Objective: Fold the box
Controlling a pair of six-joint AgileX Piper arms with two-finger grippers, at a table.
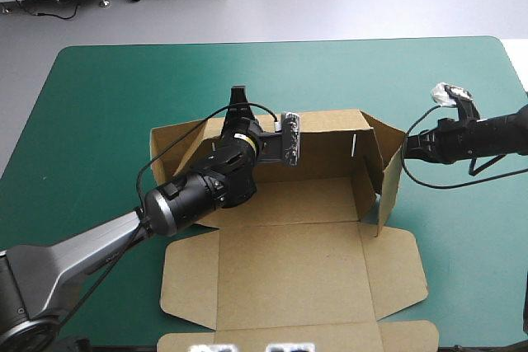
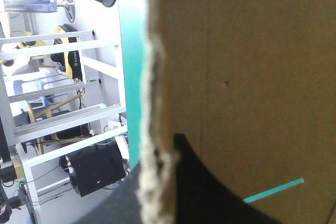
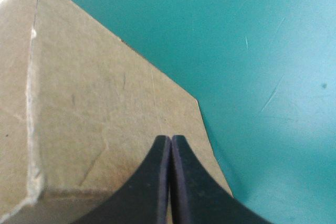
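Note:
The brown box (image 1: 289,274) lies at the middle of the table, its far wall and right wall raised and its lid with flaps flat toward the near edge. My left gripper (image 1: 239,100) reaches over the far wall near its left end. In the left wrist view the box (image 2: 252,77) has its frayed edge between the fingers of my left gripper (image 2: 157,153), which is shut on it. My right gripper (image 1: 406,147) is at the outside of the right wall. In the right wrist view my right gripper (image 3: 170,142) is shut, its tip against the sloping box (image 3: 94,103) panel.
The teal-green cover (image 1: 99,121) shows bare to the left of the box, beyond it and at the right front. The lid's flaps reach close to the table's near edge.

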